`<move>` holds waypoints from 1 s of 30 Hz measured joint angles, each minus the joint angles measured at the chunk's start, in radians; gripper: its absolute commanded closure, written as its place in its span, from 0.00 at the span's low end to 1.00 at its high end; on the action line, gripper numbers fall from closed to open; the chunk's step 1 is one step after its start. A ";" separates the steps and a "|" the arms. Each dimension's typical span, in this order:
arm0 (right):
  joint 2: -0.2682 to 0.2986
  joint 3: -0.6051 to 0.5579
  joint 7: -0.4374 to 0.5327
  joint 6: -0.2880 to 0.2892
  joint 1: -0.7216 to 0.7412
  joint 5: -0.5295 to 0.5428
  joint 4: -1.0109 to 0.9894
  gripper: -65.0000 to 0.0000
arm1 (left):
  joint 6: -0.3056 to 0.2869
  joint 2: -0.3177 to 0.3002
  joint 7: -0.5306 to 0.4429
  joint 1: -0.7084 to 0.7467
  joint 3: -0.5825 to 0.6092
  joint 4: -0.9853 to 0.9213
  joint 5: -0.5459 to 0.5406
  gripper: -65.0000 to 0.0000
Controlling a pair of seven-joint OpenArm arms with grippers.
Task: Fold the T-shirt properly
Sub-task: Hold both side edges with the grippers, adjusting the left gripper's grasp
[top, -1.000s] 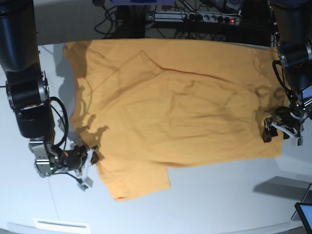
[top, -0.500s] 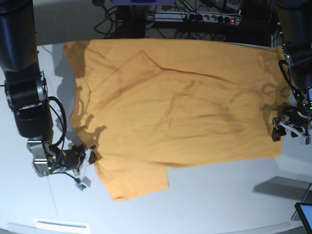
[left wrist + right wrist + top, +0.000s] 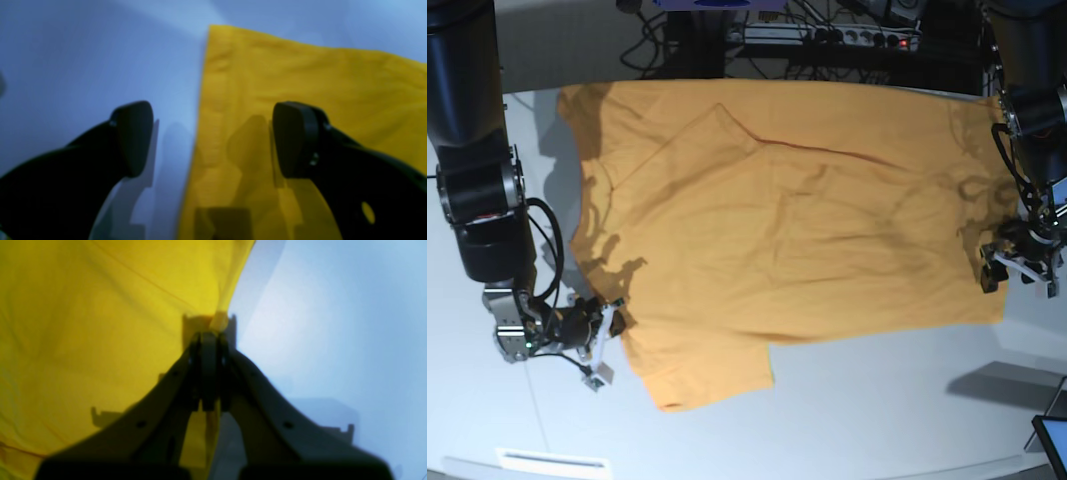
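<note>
The orange-yellow T-shirt (image 3: 787, 220) lies spread flat across the white table (image 3: 877, 420), with one sleeve pointing toward the front edge. In the base view my right gripper (image 3: 615, 322) sits at the shirt's left edge near that sleeve. The right wrist view shows this gripper (image 3: 208, 340) shut, with a pinch of the T-shirt (image 3: 83, 323) hem between its tips. My left gripper (image 3: 1017, 272) hangs at the shirt's right edge. It is open (image 3: 213, 140), one finger (image 3: 133, 136) over bare table and the other over the T-shirt (image 3: 300, 73), holding nothing.
A power strip and a tangle of cables (image 3: 827, 35) run along the back of the table. A dark screen corner (image 3: 1052, 440) shows at the front right, and a white label strip (image 3: 552, 462) lies at the front left.
My left gripper has shifted outward toward the shirt's right edge and stayed open. The right gripper has barely moved, still pinching the hem.
</note>
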 measured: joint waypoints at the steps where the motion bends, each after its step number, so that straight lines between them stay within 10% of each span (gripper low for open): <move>1: 0.000 0.000 -0.002 0.000 0.000 0.000 0.000 1.00 | -0.013 0.004 0.000 0.000 0.000 0.000 0.000 0.16; 5: 0.000 0.000 -0.005 0.000 0.000 0.000 0.000 1.00 | -0.099 0.010 0.028 0.001 0.023 0.000 -0.003 0.16; 30: 0.000 0.000 -0.009 0.000 0.000 0.006 0.001 1.00 | -0.101 0.011 0.038 -0.001 0.030 0.003 -0.016 0.17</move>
